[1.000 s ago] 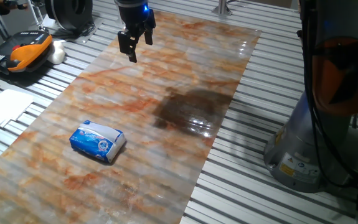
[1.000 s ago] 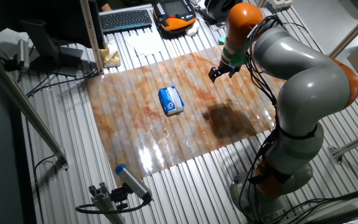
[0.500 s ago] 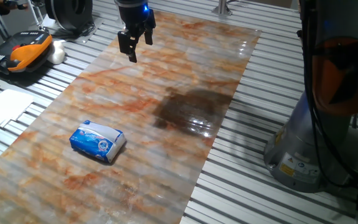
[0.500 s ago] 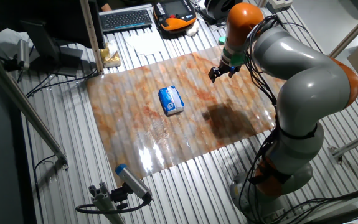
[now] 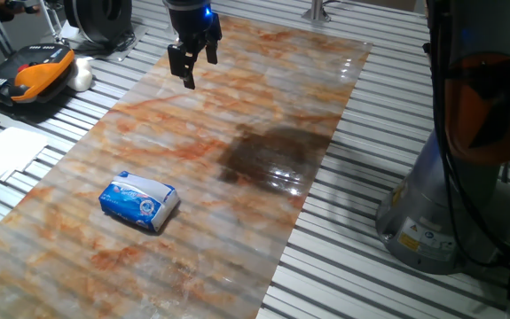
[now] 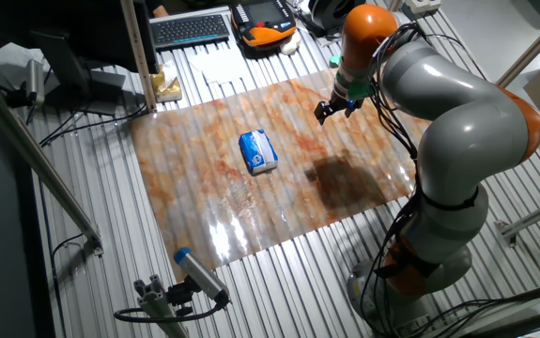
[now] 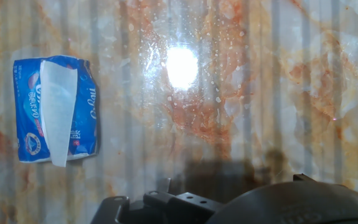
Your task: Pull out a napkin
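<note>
A small blue-and-white tissue packet (image 5: 139, 202) lies flat on a glossy marbled mat (image 5: 263, 106) of rust-orange and pale grey veining, spread over a ribbed metal bench (image 5: 388, 292) of parallel aluminium slats. The packet, a soft plastic pillow shape with crinkled ends, sits toward one end of the mat, about midway between its long edges. In the hand view the napkin (image 7: 57, 109), a thin white tissue sheet, lies folded along the packet's top face as a long tapering strip, its pointed lower end reaching just past the packet's edge; it is still tucked into the packet.

Further along the mat, near its far end, the gripper (image 5: 192, 62) hangs above the surface, well apart from the packet. Its two dark, slim fingers (image 5: 188, 71) point downward with a gap between them, spread and holding nothing. A dark smudged shadow (image 5: 272, 155) falls across the mat's middle, beside a bright glare of reflected light.

At the right, the arm's (image 6: 448, 103) smooth grey-and-orange rounded casings rise from a base (image 5: 432, 221) standing off the mat's edge.
</note>
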Tool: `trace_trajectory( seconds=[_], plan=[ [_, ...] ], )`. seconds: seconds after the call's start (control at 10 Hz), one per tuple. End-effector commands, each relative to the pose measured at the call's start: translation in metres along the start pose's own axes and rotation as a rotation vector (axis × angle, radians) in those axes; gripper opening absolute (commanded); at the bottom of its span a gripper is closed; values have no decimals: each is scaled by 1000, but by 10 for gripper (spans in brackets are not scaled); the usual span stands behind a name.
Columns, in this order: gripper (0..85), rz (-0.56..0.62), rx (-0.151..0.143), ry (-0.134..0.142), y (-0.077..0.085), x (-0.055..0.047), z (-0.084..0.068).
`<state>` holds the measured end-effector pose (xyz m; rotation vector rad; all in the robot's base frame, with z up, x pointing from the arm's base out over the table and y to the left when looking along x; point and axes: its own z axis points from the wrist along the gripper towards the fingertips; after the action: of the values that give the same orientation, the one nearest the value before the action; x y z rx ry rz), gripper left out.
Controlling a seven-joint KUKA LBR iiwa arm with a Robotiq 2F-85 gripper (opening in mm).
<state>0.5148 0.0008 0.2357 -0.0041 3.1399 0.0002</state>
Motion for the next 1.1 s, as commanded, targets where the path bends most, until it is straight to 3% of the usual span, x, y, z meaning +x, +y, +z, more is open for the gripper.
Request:
trace_trajectory(
  seconds=[0.0,1.0],
  plan=[
    [0,238,20,-118,0,0,0],
    [0,230,13,-112,0,-1,-1]
  ],
)
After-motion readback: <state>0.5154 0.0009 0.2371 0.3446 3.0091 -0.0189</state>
